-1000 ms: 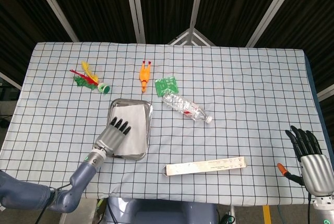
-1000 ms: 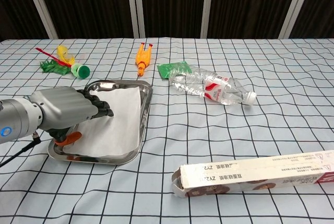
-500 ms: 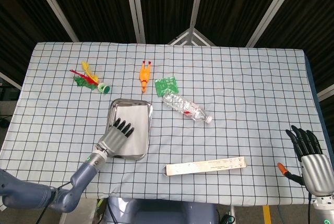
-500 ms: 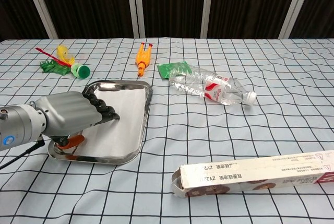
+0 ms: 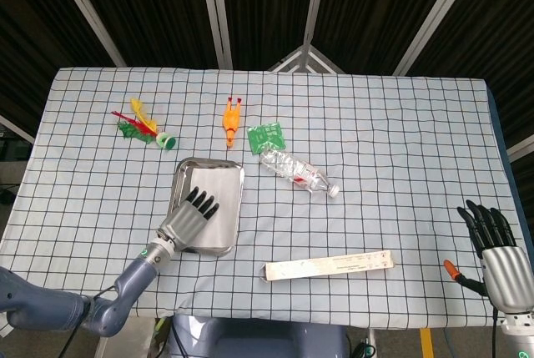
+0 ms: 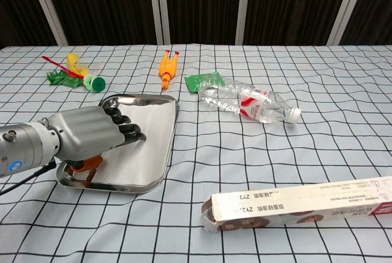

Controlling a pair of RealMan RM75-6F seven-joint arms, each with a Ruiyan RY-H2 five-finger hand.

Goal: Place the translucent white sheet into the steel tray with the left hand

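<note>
Grey left hand (image 6: 86, 138), black fingers (image 6: 128, 132) (orange thumb tip)

From my seat the tablecloth (image 5: 400, 124) is white with a thin black grid all over. The tray (image 6: 172, 129) is shiny steel, and the sheet (image 6: 144, 143) in it reads milky white. My left hand (image 6: 92, 135) is grey with black fingertips (image 6: 136, 135); the right hand (image 5: 497, 254) looks the same. Far left there's a red, yellow and green shuttlecock toy (image 5: 143, 127), then an orange rubber chicken (image 5: 231, 121), a green packet (image 5: 267, 137), a clear bottle (image 5: 299, 173) with a red-and-white label, and a cream box (image 5: 329, 266) near me.
</note>
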